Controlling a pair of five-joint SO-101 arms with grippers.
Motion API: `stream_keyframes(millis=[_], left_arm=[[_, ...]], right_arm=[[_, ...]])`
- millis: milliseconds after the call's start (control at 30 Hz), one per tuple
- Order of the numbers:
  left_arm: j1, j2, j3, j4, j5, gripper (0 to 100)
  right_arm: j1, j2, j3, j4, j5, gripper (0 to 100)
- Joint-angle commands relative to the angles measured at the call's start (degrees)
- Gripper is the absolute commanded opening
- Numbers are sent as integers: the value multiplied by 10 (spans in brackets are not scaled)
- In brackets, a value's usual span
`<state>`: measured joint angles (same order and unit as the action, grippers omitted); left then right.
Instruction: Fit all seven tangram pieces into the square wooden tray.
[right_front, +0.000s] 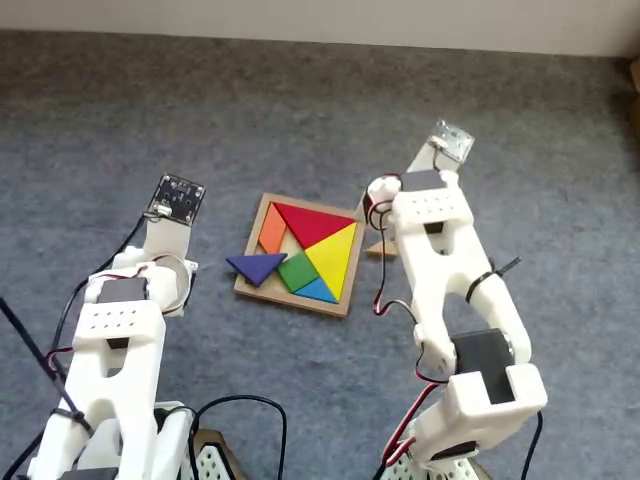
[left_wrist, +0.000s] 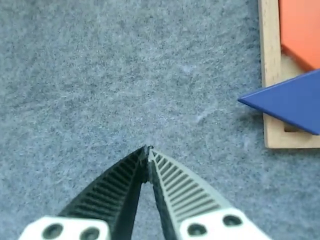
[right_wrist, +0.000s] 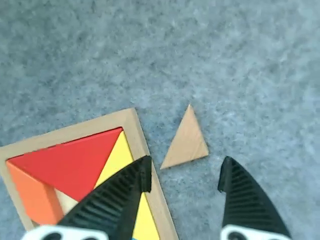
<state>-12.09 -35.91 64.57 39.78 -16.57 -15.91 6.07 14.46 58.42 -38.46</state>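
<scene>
In the high view, the square wooden tray (right_front: 345, 285) lies in the middle of the frame on the gray, felt-like tabletop (right_front: 150, 120), between the two arms. Inside it we see the red triangle (right_front: 312, 225) along the upper edge and the yellow triangle (right_front: 335, 258) along the right edge. The orange piece (right_front: 273, 232) is in the upper left corner, the green piece (right_front: 297, 270) is near the lower edge, and the light blue triangle (right_front: 318, 290) is at the lower right. A small patch of bare wood shows between the orange piece and the yellow triangle.

The dark blue triangle (right_front: 255, 267) is not seated. It lies across the left rim of the tray, with its sharp tip pointing out over the tabletop.

The wood-coloured triangle (right_wrist: 186, 140) lies flat on the tabletop just beside the right rim of the tray, not touching it. In the high view it is partly hidden behind the right arm (right_front: 440, 240).

The right tool (right_wrist: 186, 169) is released, with its fingers wide apart and nothing between them. It hangs just beside the wood-coloured triangle, and one finger is above the tray rim.

The left tool (left_wrist: 147, 151) is clenched, tips together, and grasps nothing. It hangs over bare tabletop to the left of the tray, near the tip of the dark blue triangle but apart from it.
</scene>
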Motion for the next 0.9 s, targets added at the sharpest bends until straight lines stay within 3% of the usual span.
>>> stream_keyframes(millis=[0, 433, 867], left_arm=[[-5, -12, -3, -10, 5, 17], [-5, -12, -3, -10, 5, 17], [-4, -12, -3, -10, 5, 17]], right_arm=[[6, -29, 16, -45, -9, 221], [7, 87, -34, -51, -6, 221], [19, 109, -59, -38, -9, 221]])
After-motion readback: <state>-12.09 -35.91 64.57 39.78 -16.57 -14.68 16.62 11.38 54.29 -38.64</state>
